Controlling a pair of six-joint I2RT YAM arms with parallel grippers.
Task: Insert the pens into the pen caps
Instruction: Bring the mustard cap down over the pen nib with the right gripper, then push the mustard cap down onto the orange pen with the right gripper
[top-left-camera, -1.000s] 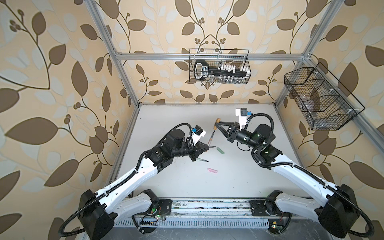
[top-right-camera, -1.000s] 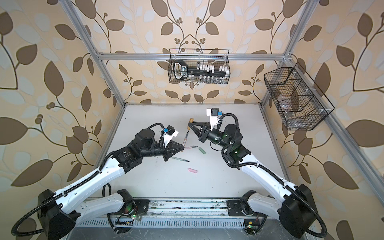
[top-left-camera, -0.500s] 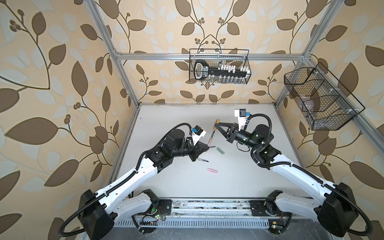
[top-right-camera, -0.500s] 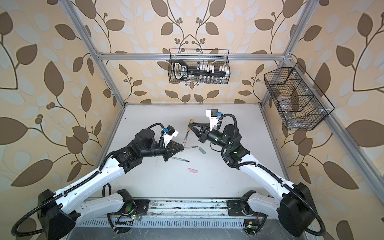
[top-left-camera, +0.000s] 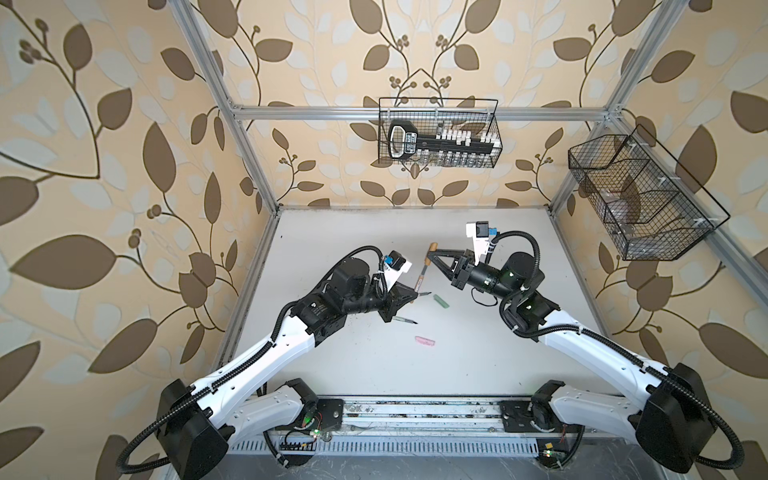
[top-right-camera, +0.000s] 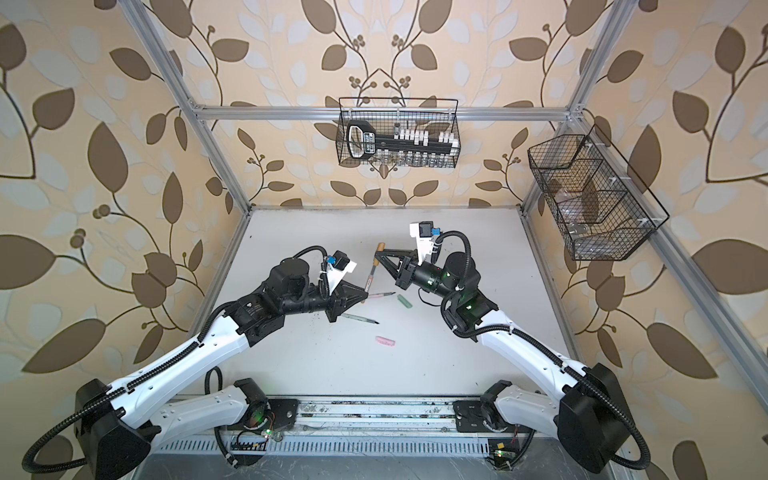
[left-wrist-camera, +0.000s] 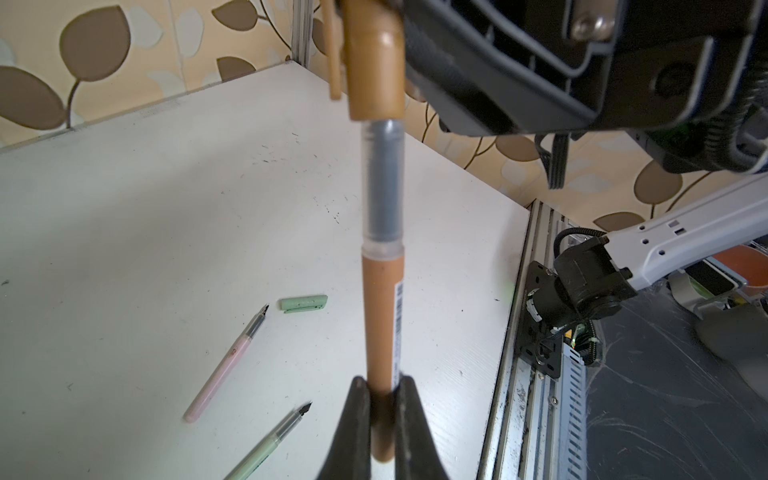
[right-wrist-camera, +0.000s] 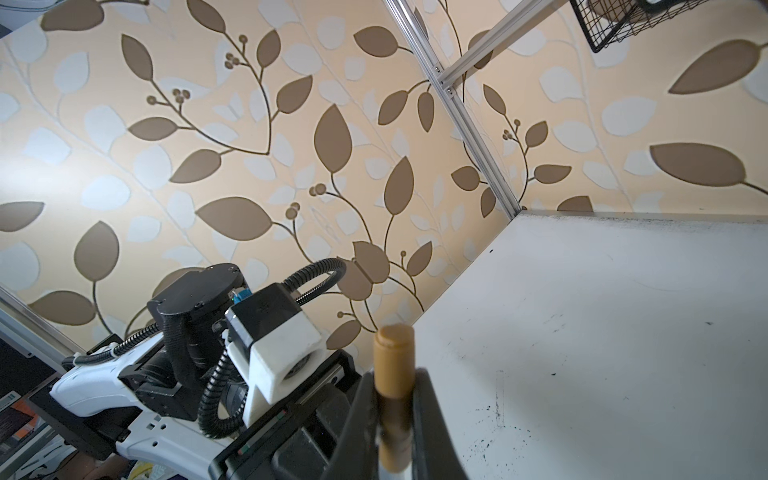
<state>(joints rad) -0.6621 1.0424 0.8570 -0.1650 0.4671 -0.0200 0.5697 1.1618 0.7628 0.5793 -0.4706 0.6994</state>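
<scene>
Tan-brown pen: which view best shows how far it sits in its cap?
Left wrist view: the tan-brown pen fills the frame, barrel clamped by the left end effector, grey section entering the tan-brown cap. Both top views show a thin slanted stick. The right wrist view shows mainly the cap.

mid-frame, the tan pen (top-left-camera: 420, 279) tilts upward, tip inside the tan cap (top-left-camera: 432, 247), grey neck exposed. below it lie the pink pen (top-right-camera: 380, 295), green pen (top-left-camera: 405, 319), green cap (top-left-camera: 441, 301) and pink cap (top-left-camera: 425, 341), all apart.

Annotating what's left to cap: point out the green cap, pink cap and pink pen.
green cap (left-wrist-camera: 304, 303): left wrist view, middle of its body.
pink cap (top-left-camera: 425, 341): in a top view, middle of its body.
pink pen (left-wrist-camera: 220, 374): left wrist view, mid-barrel.
</scene>
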